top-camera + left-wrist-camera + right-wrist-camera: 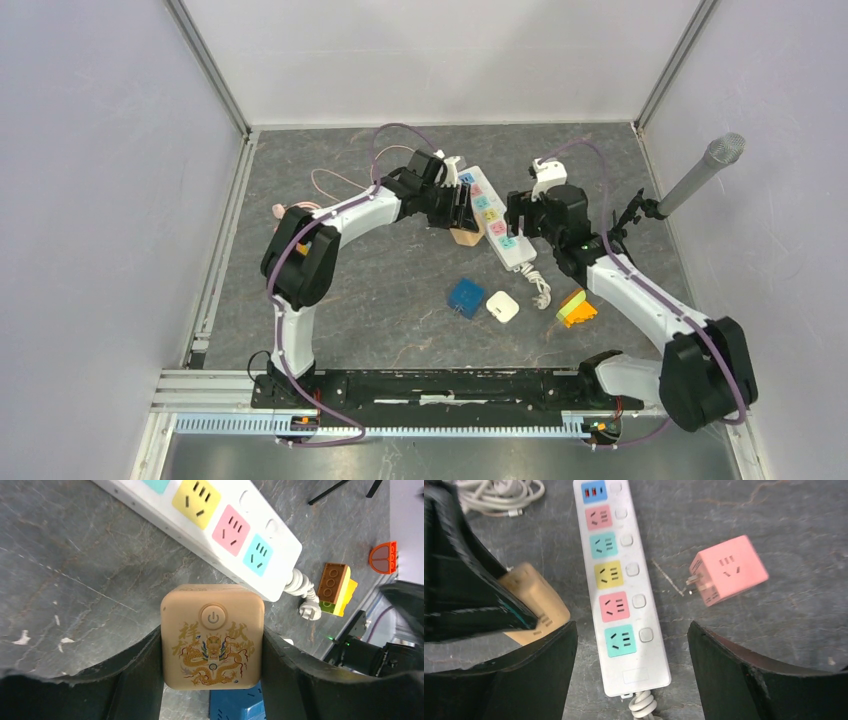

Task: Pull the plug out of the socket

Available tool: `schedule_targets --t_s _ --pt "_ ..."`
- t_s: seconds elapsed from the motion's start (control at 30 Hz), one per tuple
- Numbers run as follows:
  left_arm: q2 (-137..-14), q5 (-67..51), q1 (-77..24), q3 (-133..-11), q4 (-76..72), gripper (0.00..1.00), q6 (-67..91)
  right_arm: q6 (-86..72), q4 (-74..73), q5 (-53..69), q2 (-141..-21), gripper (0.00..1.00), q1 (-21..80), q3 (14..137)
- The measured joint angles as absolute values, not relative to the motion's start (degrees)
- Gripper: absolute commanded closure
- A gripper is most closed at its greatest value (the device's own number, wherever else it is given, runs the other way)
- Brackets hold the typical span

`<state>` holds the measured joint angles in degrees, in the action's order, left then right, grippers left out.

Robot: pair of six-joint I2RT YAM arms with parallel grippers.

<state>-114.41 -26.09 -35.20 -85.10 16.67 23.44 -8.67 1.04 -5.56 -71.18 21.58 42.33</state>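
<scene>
Seen only in part from the left wrist: the long white plastic power strip with coloured sockets (220,525), cut by the top edge, and the blue plastic cube adapter (237,705), mostly buried under the beige cube adapter with a gold dragon print (212,637) and clipped by the bottom edge. Half covered from the right wrist, that beige cube, behind a black finger (469,595) of the left hand (462,215), pins out of sight everywhere; cropped at the top-left corner, the coil of pale cable (499,495). Too small from above to read the socket markings.

Overhead camera views the whole table (380,300) from above its near edge, while both wrist cameras look closely down on the power strip (621,585).
</scene>
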Motion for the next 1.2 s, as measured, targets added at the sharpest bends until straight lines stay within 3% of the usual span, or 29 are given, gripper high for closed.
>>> schedule_targets --t_s 0.3,0.53,0.73,0.97,1.2 --pt "-116.7 -26.9 -35.2 -84.9 16.7 0.21 26.9 -8.8 1.1 -7.2 -65.0 0.15 21.5 42.2" --pt "-116.7 -23.9 -34.7 -84.9 19.6 0.15 26.5 -8.8 0.6 -7.2 -63.9 0.15 21.5 40.3" --pt "-116.7 -20.8 -33.7 -85.3 22.3 0.02 25.2 -8.7 -0.1 -7.6 -62.5 0.14 21.3 39.7" --pt "-113.6 -14.6 -31.0 -87.3 27.9 0.00 21.5 -8.7 -0.3 -7.0 -61.0 0.14 21.3 39.5" --pt "-101.6 -4.2 -25.3 -86.3 32.3 0.00 19.9 -9.0 0.2 -5.6 -59.9 0.14 21.3 37.1"
